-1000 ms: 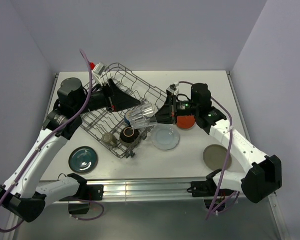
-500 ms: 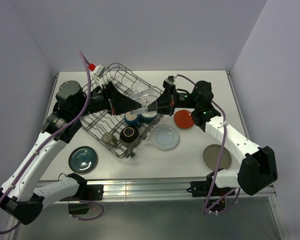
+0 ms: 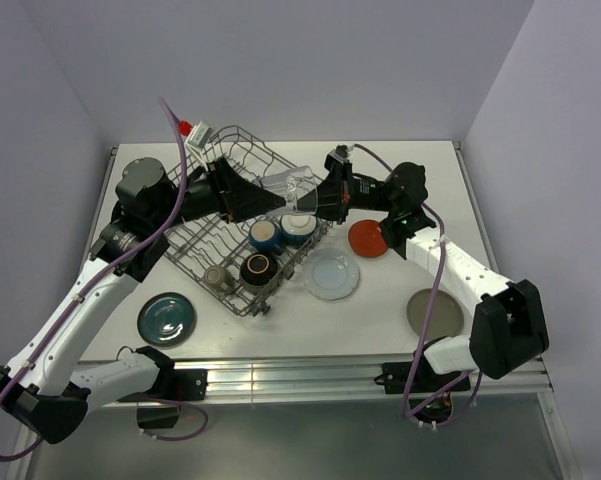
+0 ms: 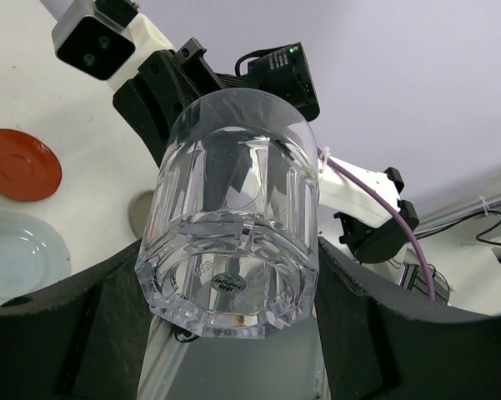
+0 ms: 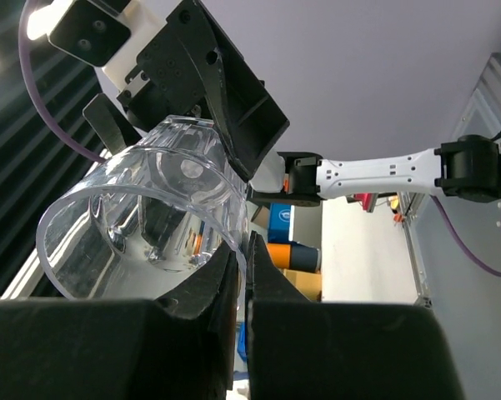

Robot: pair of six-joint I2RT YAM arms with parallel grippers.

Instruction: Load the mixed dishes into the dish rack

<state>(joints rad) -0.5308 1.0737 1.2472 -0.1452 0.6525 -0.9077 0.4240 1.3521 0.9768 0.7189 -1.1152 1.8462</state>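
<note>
Over the white table, above the dish rack's 2 o'clock edge, glass pinched by its rim in clenched right gripper, base flanked by left gripper, actual grip impossible to tell.

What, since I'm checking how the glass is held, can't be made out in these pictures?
1. Left wrist view: whether the left gripper touches the glass; the glass's wide base covers the contact spots.
2. Top view: that grip is too small to judge, and the left arm hides part of the rack.
3. Right wrist view: the right gripper pinches the glass wall, but the rack lies out of frame.
</note>
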